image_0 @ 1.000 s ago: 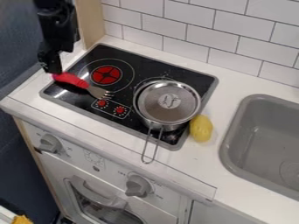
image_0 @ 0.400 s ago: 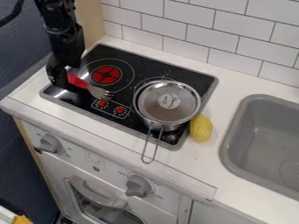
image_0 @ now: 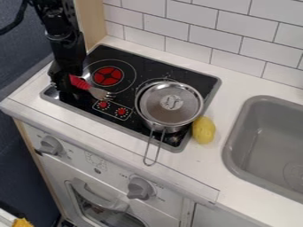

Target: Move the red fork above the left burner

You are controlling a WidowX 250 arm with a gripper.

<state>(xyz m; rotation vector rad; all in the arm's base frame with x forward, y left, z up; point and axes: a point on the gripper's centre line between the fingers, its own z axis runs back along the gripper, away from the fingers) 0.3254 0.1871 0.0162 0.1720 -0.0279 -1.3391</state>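
Down comes the arm [image_0: 66, 42], lower now than a second ago, and the hand [image_0: 64, 88] has dropped with it, swung a touch right over the handle end of the fork [image_0: 81, 83]. More of that red handle was on show before; now the hand covers its end. Open or closed, though? From where I'm standing I can't tell. The fork itself looks to be where it was: on the left part of the stove [image_0: 148, 66], just below the left burner [image_0: 107, 76], slanting from the hand at upper left to its metal tines at lower right. Those tines sit just above the pair of little red dials [image_0: 121, 111].

Moving out to the right, we've got the pot [image_0: 168, 119], big and silvery, sitting on the stove, its long wire handle [image_0: 152, 153] reaching over the front edge above the worktop [image_0: 186, 166]. Snug beside it, to the right, there's a lemon [image_0: 204, 130], bright yellow. Farther right comes the grey sink [image_0: 229, 150], set into the white worktop, and white tiles [image_0: 189, 33] run along the back. Down below, on the front of the unit, two grey knobs [image_0: 139, 188] stick out above the oven door [image_0: 98, 197].
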